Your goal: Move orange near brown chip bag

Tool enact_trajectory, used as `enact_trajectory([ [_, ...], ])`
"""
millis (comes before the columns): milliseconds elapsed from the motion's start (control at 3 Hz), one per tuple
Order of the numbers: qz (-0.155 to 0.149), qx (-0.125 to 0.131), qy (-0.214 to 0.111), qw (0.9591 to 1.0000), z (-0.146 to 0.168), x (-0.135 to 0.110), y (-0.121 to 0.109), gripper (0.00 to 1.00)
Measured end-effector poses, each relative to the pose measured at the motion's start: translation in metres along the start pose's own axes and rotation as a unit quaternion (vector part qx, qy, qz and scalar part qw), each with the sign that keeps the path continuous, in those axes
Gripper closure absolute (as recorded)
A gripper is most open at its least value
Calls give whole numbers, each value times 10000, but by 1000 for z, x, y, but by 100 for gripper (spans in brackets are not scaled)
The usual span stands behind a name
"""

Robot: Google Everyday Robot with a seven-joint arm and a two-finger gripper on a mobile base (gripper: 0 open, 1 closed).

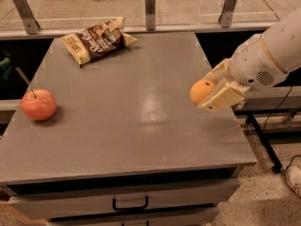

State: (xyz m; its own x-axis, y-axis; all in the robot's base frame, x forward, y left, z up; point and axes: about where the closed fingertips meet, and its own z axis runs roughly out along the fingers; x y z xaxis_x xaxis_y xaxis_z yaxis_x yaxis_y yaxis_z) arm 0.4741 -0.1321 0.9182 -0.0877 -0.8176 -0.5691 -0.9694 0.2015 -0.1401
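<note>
The orange (200, 90) is small, round and plain. It sits between the two pale fingers of my gripper (210, 89), which is shut on it and holds it in the air above the right part of the grey table (131, 112). The brown chip bag (97, 42) lies crinkled at the table's far left, with a dark brown middle and pale yellow ends. It is far from the orange, up and to the left. My white arm comes in from the right edge.
A red-orange apple (38, 105) with a stem sits near the table's left edge. A drawer with a dark handle (130, 204) is under the tabletop. A glass barrier with metal posts (150, 3) runs behind the table. Cables and a stand leg lie on the floor at right.
</note>
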Motion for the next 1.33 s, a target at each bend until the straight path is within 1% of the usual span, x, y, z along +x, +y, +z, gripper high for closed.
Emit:
enact_trajectory([
  [333,-74,136,-196,9997,23,-12,-23,100],
  [667,-170,256,-509,9982,66,-34,-70,100],
  [1000,-183,308,-830,9959,117,-55,-112,100],
  [1333,-272,437,-1178,9917,147,-86,-151,100],
])
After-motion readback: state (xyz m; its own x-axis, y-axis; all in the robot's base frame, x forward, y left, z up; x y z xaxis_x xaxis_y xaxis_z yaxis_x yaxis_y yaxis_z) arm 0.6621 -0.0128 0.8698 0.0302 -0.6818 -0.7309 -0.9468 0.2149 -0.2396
